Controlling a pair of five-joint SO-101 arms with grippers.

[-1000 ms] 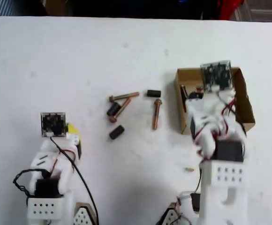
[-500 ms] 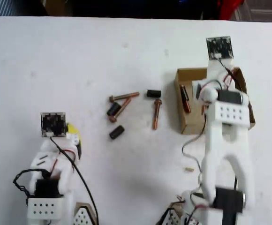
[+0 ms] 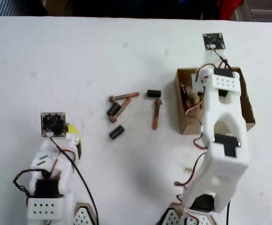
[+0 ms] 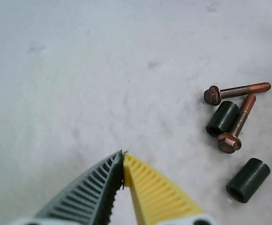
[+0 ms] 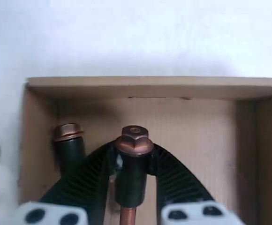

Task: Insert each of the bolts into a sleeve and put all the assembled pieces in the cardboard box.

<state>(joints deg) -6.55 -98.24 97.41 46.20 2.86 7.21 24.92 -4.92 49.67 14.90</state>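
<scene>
Inside the cardboard box (image 5: 140,88) my right gripper (image 5: 134,158) is shut on a bolt in a dark sleeve (image 5: 132,161), head toward the far wall. Beside it in the box lies another assembled piece (image 5: 69,143). In the high view the right arm (image 3: 222,117) stretches over the box (image 3: 248,110). Out on the table lie three copper bolts (image 3: 124,97) (image 3: 120,109) (image 3: 156,114) and three black sleeves (image 3: 112,109) (image 3: 117,132) (image 3: 153,93). My left gripper (image 4: 123,163) is shut and empty, low on the table and short of two bolts (image 4: 237,91) and two sleeves (image 4: 248,180).
A small brass-coloured bit (image 3: 189,169) lies on the white table (image 3: 79,56) near the right arm's base. Cables hang off both arms. The table's far edge and left side are bare.
The right arm has stretched forward over the box, its wrist camera now past the box's far wall. The left arm and the loose bolts and sleeves have stayed put.
</scene>
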